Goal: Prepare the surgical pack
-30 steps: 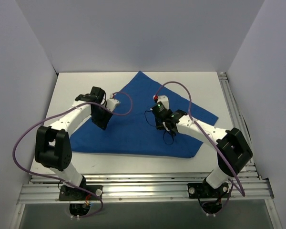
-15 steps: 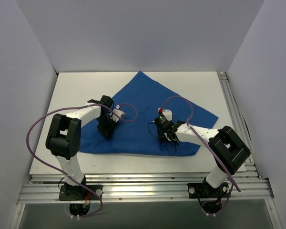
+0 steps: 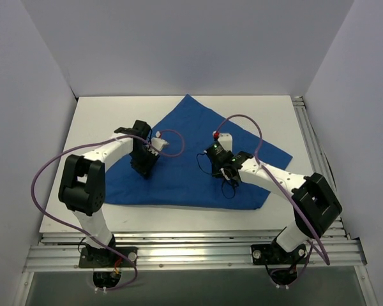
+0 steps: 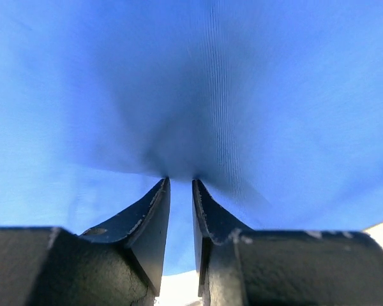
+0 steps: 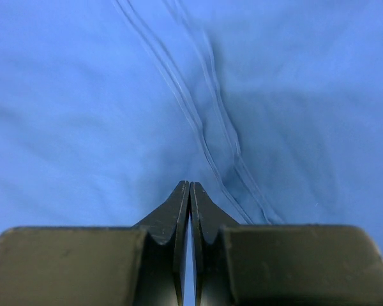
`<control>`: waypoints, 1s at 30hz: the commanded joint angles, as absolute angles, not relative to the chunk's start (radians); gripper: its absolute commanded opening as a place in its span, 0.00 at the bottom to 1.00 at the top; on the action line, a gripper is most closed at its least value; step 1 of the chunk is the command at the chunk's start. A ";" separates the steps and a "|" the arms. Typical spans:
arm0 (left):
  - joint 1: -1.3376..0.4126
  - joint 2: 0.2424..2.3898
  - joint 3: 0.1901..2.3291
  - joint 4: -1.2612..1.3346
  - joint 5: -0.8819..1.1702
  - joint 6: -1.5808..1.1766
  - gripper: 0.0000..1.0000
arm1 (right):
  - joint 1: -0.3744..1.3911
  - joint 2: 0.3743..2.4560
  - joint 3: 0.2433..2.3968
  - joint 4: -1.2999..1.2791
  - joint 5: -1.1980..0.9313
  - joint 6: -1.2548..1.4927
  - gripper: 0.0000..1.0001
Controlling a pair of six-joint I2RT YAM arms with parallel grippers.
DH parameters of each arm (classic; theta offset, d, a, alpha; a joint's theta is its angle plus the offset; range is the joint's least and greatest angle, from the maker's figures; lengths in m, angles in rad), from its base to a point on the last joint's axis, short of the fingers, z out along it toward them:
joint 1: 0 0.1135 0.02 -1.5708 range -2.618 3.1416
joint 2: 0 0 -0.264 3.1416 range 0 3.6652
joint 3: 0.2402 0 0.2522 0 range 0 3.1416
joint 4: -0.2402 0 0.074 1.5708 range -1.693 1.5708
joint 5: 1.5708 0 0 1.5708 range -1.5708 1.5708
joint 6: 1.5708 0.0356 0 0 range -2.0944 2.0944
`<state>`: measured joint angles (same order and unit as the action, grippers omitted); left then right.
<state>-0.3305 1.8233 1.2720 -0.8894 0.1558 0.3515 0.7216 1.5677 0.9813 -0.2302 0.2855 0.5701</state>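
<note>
The left pincer (image 4: 179, 180) stands narrow, its two dark fingers (image 4: 150, 213) a slim gap apart. The tips are over the blue cloth (image 3: 185, 127), with nothing between them. Shaded folds in the fabric run in toward the tips from ahead. Through the gap behind the tips more blue shows, and closer to the wrist a strip of white tabletop (image 3: 102, 108).

The right pincer (image 5: 189, 183) is fully closed, finger against finger, with its tips some way above the cloth surface. Just ahead of them and slightly to the right, two long creases (image 5: 179, 95) run away across the fabric.

From above, the cloth lies spread under both pincers as a wide sheet on the tabletop. One corner points away beyond them toward the far wall, and its near edge lies between them and the arm bases. The left pincer sits over the cloth's left part and the right pincer near its middle, the two well apart.
</note>
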 commanded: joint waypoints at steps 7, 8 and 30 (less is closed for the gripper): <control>-0.327 1.824 1.401 -0.887 0.150 0.333 0.30 | 0.695 1.592 1.040 -0.242 0.338 0.525 0.00; -0.327 1.848 1.402 -0.882 0.149 0.333 0.30 | 0.687 1.598 1.035 -0.232 0.313 0.520 0.00; -0.304 1.905 1.423 -0.785 0.183 0.305 0.31 | 0.661 1.671 1.005 -0.132 0.307 0.511 0.00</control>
